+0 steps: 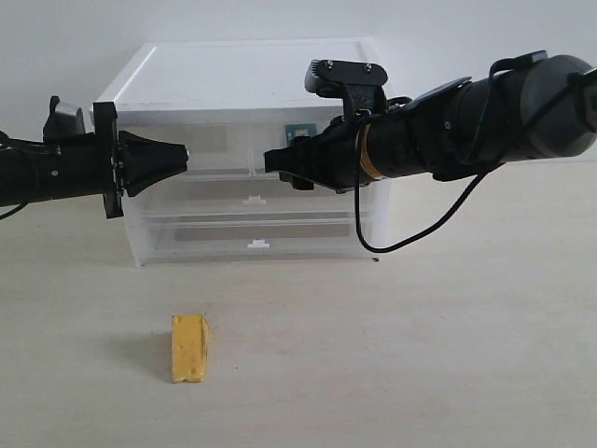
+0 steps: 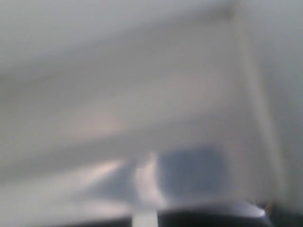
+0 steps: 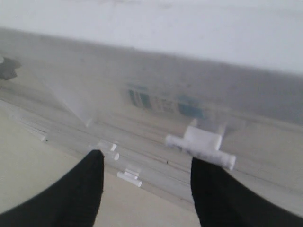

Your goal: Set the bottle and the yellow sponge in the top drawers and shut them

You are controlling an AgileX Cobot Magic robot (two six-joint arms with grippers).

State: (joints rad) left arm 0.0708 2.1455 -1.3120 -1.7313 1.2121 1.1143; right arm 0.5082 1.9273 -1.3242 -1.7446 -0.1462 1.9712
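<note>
The yellow sponge (image 1: 189, 348), low left of centre on the tabletop (image 1: 420, 355), looks light and squashy: pinch its long sides mid-length; behind, at the top drawers (image 1: 215, 140), left gripper (image 1: 183, 154) looks closed, right gripper (image 3: 147, 158) open, the bottle (image 3: 161, 101) showing inside the right-hand one

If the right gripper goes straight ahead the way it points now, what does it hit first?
Probably the white tab handle on the right top drawer, which sits ahead of the right-hand finger of the right gripper; how far off is unclear.
</note>
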